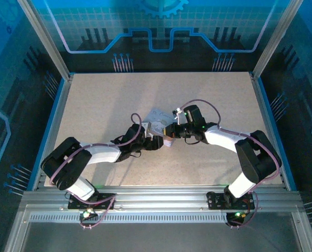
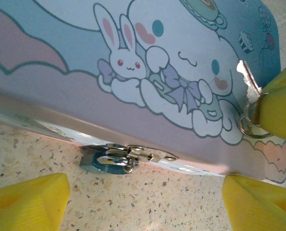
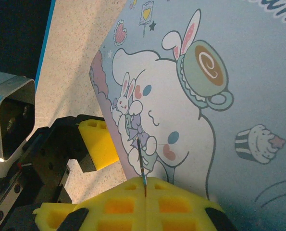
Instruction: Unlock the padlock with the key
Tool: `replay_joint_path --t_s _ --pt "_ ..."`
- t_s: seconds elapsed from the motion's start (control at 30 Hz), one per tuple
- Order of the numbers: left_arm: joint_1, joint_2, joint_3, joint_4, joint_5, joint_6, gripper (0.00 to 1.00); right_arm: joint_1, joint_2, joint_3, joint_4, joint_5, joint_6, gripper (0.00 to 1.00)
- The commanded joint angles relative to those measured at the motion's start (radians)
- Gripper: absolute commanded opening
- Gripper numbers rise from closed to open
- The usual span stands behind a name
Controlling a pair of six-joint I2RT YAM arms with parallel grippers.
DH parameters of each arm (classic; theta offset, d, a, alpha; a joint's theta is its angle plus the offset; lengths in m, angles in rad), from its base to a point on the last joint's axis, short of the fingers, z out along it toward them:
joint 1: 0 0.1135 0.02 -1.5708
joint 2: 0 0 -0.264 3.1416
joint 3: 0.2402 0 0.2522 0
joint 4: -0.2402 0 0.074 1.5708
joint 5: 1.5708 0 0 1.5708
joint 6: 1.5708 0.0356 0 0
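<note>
Preparing insertion, holding the key [image 3: 141, 161] clenched in the right tool [image 3: 145, 185] over the box [image 2: 61, 96], left tool [image 2: 143, 204] released astride the padlock [image 2: 106, 163] hanging at its latch [image 2: 147, 154]; next likely needing tip-to-keyhole alignment.

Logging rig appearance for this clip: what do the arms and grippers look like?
The left arm and right arm have white link shells, black joints and a thin purplish cable looping along each. The left gripper and right gripper have bright yellow fingers on black bodies; the right's show square moulded recesses.
</note>
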Motion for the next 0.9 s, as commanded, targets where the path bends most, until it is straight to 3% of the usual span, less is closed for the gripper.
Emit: replay_joint_path --t_s 0.0,0.63,0.87 --pt "-0.003 0.019 0.026 -0.002 -0.012 0.031 0.83 -0.008 0.03 -0.027 -0.108 0.025 -0.009 0.02" --pt "-0.01 0.071 0.032 0.09 -0.053 0.031 0.82 -0.012 0.024 -0.048 -0.102 0.022 -0.003 0.02" --pt "0.04 0.076 0.041 0.141 -0.046 0.007 0.82 -0.012 0.022 -0.056 -0.1 0.016 0.003 0.02"
